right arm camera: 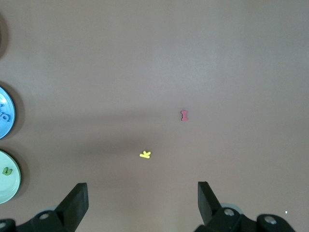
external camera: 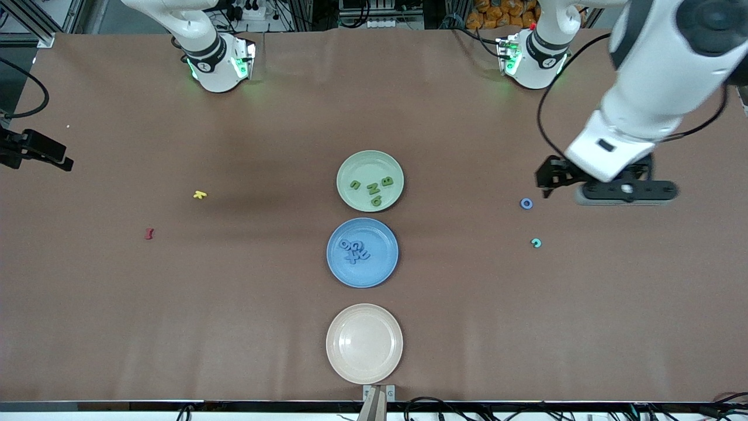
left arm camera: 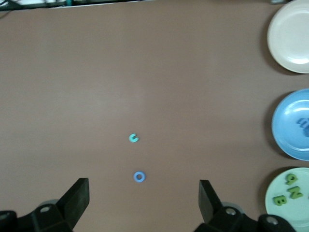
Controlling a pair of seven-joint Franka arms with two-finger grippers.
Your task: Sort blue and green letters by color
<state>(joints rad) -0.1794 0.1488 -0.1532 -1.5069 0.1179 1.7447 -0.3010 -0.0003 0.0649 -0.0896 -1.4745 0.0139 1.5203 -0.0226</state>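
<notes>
Green letters (external camera: 372, 187) sit in the green plate (external camera: 350, 166), blue letters (external camera: 354, 250) in the blue plate (external camera: 374, 275) at its six o'clock: sorted by colour. Left claw (left arm camera: 143, 195) spread over the surface (external camera: 234, 304), right claw (right arm camera: 142, 198) spread too, the left moving, the right waiting.

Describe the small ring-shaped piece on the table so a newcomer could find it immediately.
Start at the green plate and go toward the left arm's end of the table. Two small pieces lie there on bare cloth. The blue ring is a closed circle, farther from the front camera than the open teal curl.
</notes>
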